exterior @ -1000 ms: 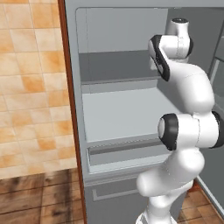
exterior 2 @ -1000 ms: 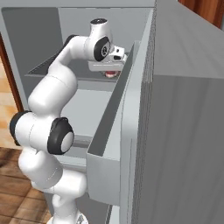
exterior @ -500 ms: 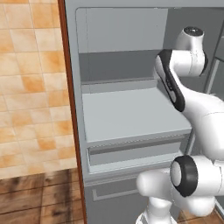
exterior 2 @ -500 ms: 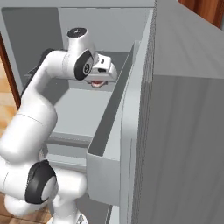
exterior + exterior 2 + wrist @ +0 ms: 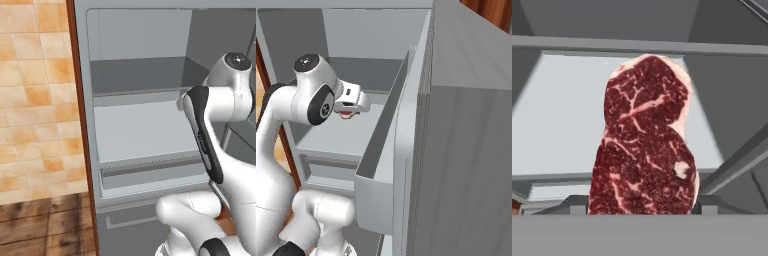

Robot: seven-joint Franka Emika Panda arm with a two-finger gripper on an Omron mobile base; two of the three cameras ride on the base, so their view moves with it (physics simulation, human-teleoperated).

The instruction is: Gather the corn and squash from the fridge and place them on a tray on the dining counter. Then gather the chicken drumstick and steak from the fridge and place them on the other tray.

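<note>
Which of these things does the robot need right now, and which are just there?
Needed:
- steak, held in the gripper
- fridge, where it came from

Just there:
- fridge door, standing open
- tiled wall
- wooden floor

The steak (image 5: 646, 145) in front of the pincer looks like raw meat: deep red, marbled with pale fat, and slightly moist. The fridge (image 5: 140, 90) behind it is smooth matt grey, like plastic or painted metal. Below lies a dull wooden plank floor (image 5: 40, 225), beside glossy orange ceramic wall tiles (image 5: 30, 100).
</note>
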